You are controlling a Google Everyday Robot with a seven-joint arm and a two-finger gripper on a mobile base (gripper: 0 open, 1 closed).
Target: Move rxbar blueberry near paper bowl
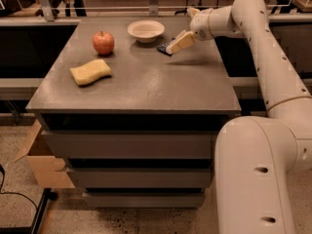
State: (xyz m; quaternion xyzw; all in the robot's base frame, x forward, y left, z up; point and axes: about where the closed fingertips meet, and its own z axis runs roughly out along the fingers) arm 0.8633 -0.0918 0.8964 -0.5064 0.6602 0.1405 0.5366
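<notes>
Only one camera view here, so this is quick.

The arm comes in from the right edge of the frame and reaches across to the upper middle, where the gripper (181, 30) hangs just over the back part of the table (146, 89). Its fingers (181, 41) look spread apart with nothing clamped between them. One points down-left toward the tabletop and the other sticks up near the wrist.

The rxbar blueberry (163, 48) is the small dark sliver lying flat on the table, right at the tip of the lower finger. Most of it is hidden behind that finger, so there's no telling whether the two touch. It sits just to the right of the paper bowl (146, 30), close but apart, not in it and not on the rim. That fits the task, which asks for near the bowl rather than inside it, so this reads like a finished drop-off, with the open fingers being the release.

The apple (103, 43) sits left of the bowl and the yellow sponge (90, 72) is lower left of that. Both are well away from the bar and not part of this.

Probably all that's left is pulling the arm away without nudging the bar.
</notes>
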